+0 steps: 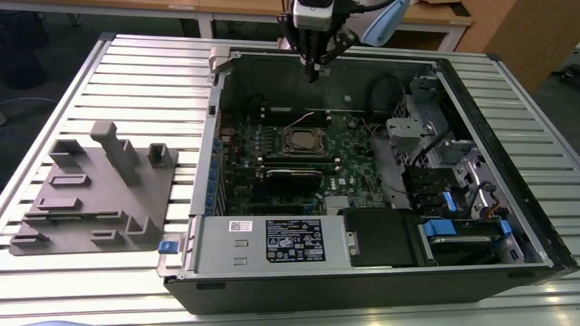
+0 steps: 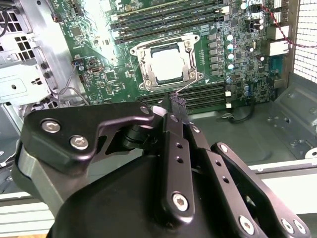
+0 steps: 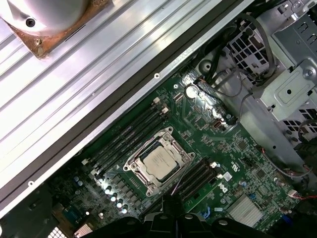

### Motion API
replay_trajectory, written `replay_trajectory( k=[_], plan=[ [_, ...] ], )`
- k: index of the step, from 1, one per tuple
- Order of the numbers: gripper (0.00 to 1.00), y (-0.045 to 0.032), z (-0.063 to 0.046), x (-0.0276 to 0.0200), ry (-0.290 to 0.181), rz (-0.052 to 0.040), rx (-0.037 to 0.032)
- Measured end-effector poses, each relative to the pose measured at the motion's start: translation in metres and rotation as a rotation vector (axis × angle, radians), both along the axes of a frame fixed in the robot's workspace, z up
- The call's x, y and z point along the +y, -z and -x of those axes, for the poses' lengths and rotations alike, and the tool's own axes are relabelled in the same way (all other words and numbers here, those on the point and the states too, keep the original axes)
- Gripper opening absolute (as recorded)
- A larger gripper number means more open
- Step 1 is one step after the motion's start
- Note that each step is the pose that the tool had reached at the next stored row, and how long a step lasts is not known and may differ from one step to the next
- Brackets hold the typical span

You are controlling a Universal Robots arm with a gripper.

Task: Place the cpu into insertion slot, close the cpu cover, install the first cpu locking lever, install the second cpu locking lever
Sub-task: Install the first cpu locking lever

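The cpu [image 1: 301, 141] [image 2: 166, 64] [image 3: 159, 162], a dull silver square, lies in the insertion slot [image 2: 148, 85] on the green motherboard [image 1: 349, 163]. The cpu cover [image 2: 143, 60] [image 3: 134, 166], a silver frame, lies flat around it. One thin wire locking lever [image 2: 189, 86] [image 1: 299, 119] stands up off the socket's edge. My gripper [image 1: 313, 70] [image 2: 177, 99] [image 3: 171, 202] hangs above the far wall of the open computer case, clear of the board. Its black fingers are pressed together with nothing between them.
The case [image 1: 507, 224] lies open on a slatted metal table [image 1: 136, 81]. A grey fixture plate [image 1: 91, 190] sits at the exterior view's left. A power supply [image 1: 272, 241] fills the case's near edge, with drive cages [image 1: 435, 146] and cables at the exterior view's right. Memory slots [image 2: 168, 15] flank the socket.
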State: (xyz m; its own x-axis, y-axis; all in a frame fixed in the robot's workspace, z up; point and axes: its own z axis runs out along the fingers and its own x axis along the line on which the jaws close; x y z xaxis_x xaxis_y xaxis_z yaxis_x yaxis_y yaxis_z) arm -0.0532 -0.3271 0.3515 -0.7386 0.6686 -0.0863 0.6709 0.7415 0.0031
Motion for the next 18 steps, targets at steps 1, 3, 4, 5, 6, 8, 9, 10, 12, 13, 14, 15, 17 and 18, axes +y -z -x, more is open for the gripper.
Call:
replay_trajectory(
  k=[1,3,4,5,6,8,9,10,12,13,14,15,17,18],
  plan=[
    [0.11,0.0003,0.0,0.0,0.0,-0.0002,-0.0001],
    [0.11,0.0003,0.0,0.0,0.0,0.0,0.0],
    [0.11,0.0003,0.0,0.0,0.0,0.0,0.0],
    [0.11,0.0003,0.0,0.0,0.0,0.0,0.0],
    [0.11,0.0003,0.0,0.0,0.0,0.0,0.0],
    [0.11,0.0008,0.0,0.0,0.0,-0.0009,-0.0006],
    [0.11,0.0009,0.0,0.0,0.0,-0.001,-0.0006],
    [0.11,0.0009,0.0,0.0,0.0,-0.0009,-0.0005],
    [0.11,0.0009,0.0,0.0,0.0,-0.0008,-0.0004],
    [0.11,0.0009,0.0,0.0,0.0,-0.0008,-0.0004],
    [0.11,0.0009,0.0,0.0,0.0,-0.0008,-0.0004],
    [0.11,0.0009,0.0,0.0,0.0,-0.0008,-0.0004],
    [0.11,0.0012,0.0,0.0,0.0,-0.0008,-0.0004],
    [0.11,0.0014,0.0,0.0,0.0,-0.0008,-0.0005]
  ],
)
